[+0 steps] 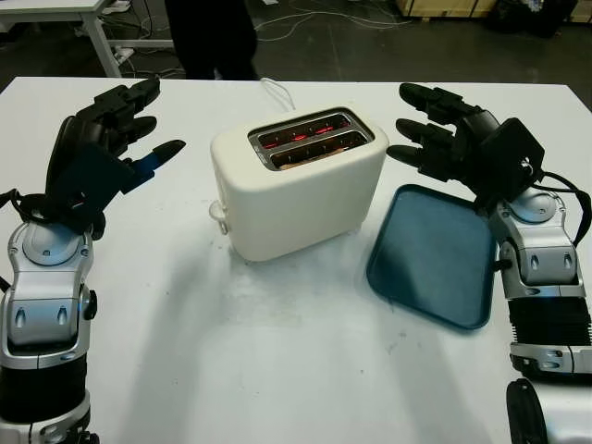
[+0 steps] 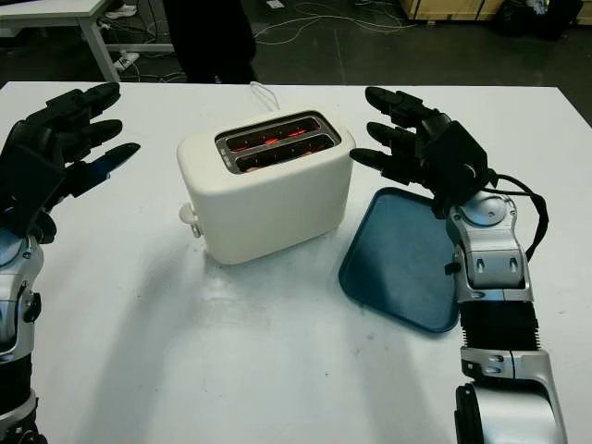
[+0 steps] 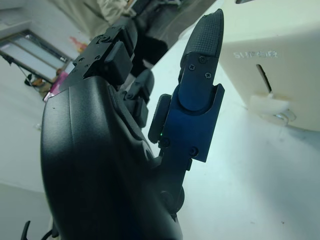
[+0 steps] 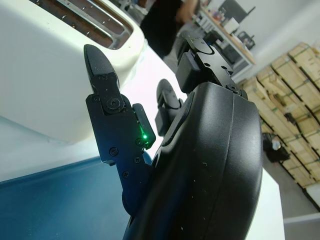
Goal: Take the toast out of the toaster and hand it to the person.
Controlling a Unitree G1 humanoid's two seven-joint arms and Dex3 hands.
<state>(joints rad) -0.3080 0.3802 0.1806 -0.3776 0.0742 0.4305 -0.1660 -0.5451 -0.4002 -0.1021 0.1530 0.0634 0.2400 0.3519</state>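
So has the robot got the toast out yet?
Not yet. Nothing looks done: the toaster glows red inside and no toast sticks up. Left hand and right hand are open beside it, holding nothing. Grabbing the toast and passing it to the person is left.

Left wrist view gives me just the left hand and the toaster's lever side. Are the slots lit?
Observer: Yes, both slots of the toaster glow red inside.
Operator: Where is the other hand?
Observer: The right hand is open like the left hand, on the toaster's opposite side, above the far edge of a dark blue tray.
Operator: Anyone waiting?
Observer: A person stands beyond the far edge of the table.
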